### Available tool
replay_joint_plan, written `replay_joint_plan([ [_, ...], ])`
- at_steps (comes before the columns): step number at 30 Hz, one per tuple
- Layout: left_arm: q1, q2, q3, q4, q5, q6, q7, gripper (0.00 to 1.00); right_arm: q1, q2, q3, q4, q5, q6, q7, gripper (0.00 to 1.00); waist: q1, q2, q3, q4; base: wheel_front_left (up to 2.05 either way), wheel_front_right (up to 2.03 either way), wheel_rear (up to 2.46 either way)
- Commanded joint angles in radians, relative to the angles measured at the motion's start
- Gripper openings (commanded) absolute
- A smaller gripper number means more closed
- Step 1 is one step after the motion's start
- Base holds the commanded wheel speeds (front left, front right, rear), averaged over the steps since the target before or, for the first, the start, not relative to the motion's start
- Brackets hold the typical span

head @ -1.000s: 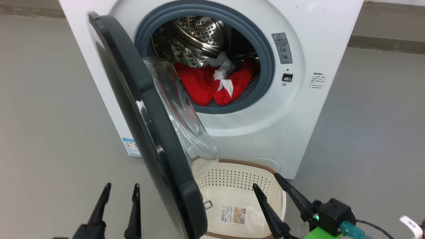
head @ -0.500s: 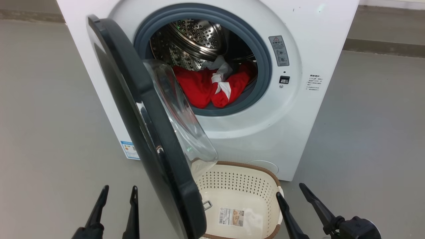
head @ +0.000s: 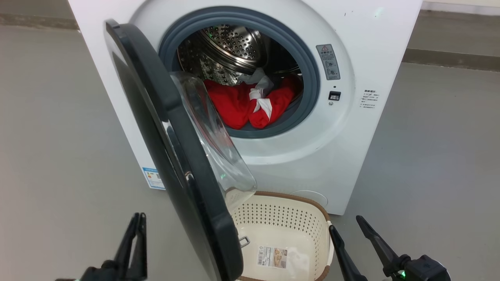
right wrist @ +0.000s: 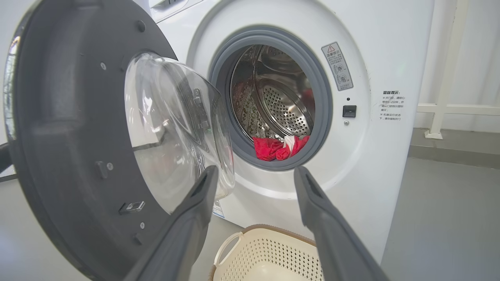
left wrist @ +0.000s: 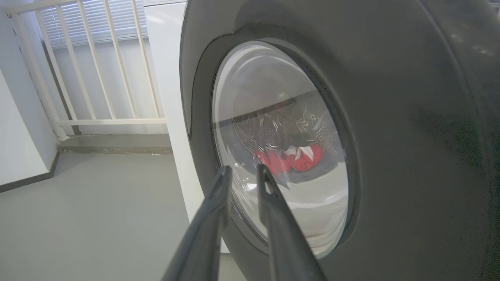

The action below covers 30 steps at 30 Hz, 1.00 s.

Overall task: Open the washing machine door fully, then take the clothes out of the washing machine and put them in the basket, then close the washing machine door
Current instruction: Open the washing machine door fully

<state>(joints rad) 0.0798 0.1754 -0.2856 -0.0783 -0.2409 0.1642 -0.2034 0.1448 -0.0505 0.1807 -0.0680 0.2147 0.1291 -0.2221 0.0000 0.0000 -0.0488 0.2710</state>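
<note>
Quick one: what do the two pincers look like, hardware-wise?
Both match: the left pincer and right pincer each have two long, slim, dark grey-black fingers tapering to points. The right sits on a black block with a small green light. Wrist views show smooth, matte inner faces.

My head camera looks down from above at the washing machine (head: 250, 117). My left wrist camera sits close against the outer face of the washing machine door (left wrist: 390, 136); my right wrist camera faces the drum from low down. All three share the door.
</note>
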Motion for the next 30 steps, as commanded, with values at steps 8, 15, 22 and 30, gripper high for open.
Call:
replay_joint_plan([
  [8, -0.044, 0.025, 0.042, -0.187, 0.041, 0.032, -0.032, 0.00, -0.024, 0.000, 0.023, -0.021, 0.017, 0.002, -0.007, 1.00, 0.0000, 0.0000, -0.001, -0.002, 0.00, 0.00, 0.00],
  [15, -0.055, 0.047, 0.036, -0.363, 0.104, 0.060, -0.016, 0.00, -0.023, 0.000, 0.021, -0.020, 0.020, 0.002, -0.008, 1.00, 0.0000, 0.0000, -0.006, -0.008, 0.00, 0.00, 0.00],
  [22, -0.086, 0.059, -0.043, -0.503, 0.124, 0.013, 0.032, 0.00, -0.022, 0.000, 0.021, -0.020, 0.021, 0.002, -0.010, 1.00, 0.0000, 0.0000, -0.005, -0.011, 0.00, 0.00, 0.00],
  [30, -0.107, 0.031, -0.163, -0.493, 0.089, -0.044, 0.115, 0.00, -0.026, 0.000, 0.022, -0.016, 0.023, 0.002, -0.015, 1.00, 0.0000, 0.0000, 0.001, -0.016, 0.00, 0.00, 0.00],
])
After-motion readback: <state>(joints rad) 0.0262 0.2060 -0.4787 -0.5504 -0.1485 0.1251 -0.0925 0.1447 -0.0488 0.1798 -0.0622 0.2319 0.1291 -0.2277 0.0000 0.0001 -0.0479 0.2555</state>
